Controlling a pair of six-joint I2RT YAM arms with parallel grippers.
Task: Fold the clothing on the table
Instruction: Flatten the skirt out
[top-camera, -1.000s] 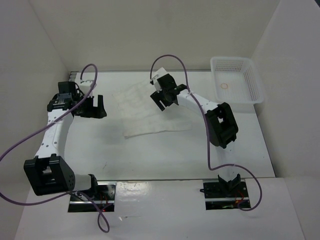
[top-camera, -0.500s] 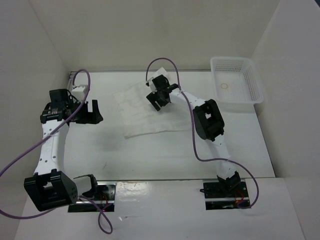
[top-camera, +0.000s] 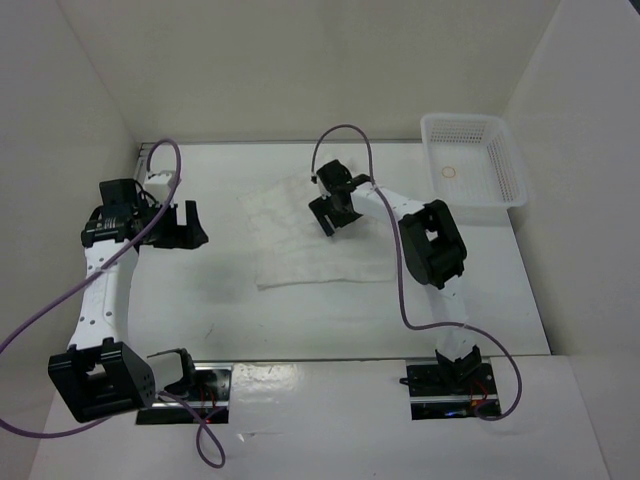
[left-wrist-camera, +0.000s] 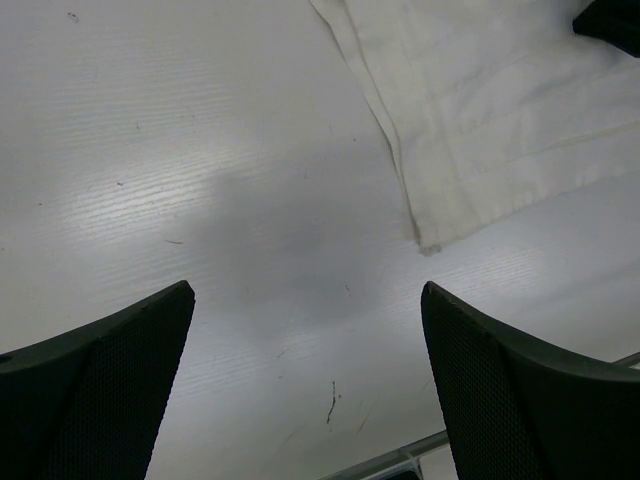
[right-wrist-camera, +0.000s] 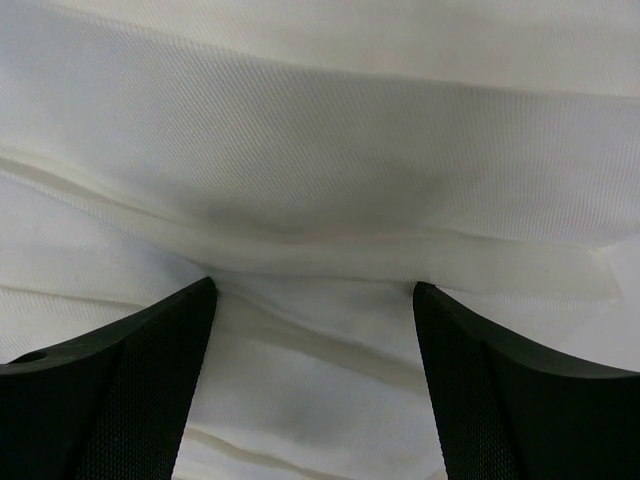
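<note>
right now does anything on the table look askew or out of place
The clothing lies rotated, its edges at an angle to the table sides, with creases across it. Nothing looks spilled or damaged.

The top view looks down from above and behind the arm bases over the whole table (top-camera: 300, 320), the left wrist view hangs near it with the clothing (left-wrist-camera: 500, 110) at one o'clock, and the right wrist view sits close above that same clothing.

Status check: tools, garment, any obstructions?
Left tool open over bare table. Right tool open, low over the white garment. It lies flat, wrinkled. Plastic basket off at far right, nothing blocking.
</note>
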